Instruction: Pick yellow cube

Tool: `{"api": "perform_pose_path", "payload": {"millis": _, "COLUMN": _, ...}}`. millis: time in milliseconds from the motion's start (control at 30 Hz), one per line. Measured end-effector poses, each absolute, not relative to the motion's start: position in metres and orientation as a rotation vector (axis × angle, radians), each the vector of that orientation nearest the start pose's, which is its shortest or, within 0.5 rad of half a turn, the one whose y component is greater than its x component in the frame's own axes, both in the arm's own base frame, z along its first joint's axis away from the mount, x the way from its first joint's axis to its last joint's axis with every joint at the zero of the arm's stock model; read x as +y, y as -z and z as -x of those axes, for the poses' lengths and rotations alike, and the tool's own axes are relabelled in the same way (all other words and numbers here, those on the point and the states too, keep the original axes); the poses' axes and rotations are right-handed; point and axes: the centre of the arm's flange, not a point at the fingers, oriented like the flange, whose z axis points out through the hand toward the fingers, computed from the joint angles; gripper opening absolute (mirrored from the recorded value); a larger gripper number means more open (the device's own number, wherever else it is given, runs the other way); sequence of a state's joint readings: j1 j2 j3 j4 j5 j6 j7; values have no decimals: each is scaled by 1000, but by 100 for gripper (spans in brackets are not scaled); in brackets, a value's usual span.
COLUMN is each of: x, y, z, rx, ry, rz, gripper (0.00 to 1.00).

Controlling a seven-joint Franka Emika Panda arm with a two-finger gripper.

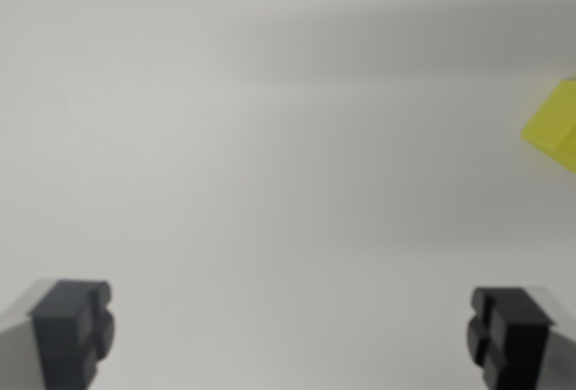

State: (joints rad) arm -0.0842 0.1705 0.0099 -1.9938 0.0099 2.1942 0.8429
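Wrist view. Surface: plain pale tabletop (270, 156), blurred, crossed by soft grey shadow bands in the upper part; nothing else lies on it in frame.

Gripper (292, 331): two dark fingertips at the bottom edge, one at the wrist view's left (72, 329), one at the wrist view's right (508, 334). They stand spread wide apart, with only bare table between them; nothing is held.

Yellow cube (556, 127): partly cut off by the wrist view's right edge, upper half of the frame, showing a slanted yellow face. It lies well apart from both fingertips and outside the gap between them.

Step in hand, as judged: approach and alignment, early in the task. To do it well, the arm should shift toward the wrist view's right and forward until the cube sits centred between the fingertips, then turn the wrist so the pads meet two flat opposite faces rather than corners, since the cube appears rotated. Keep the fingers spread during descent; close only once both pads flank the cube.
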Motion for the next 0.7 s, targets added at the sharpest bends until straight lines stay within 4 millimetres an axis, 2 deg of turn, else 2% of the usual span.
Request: {"api": "perform_pose_path", "payload": {"millis": 700, "x": -94, "y": -327, "z": -585, "rx": 1576, "ry": 28, "rz": 2699, "gripper": 100}}
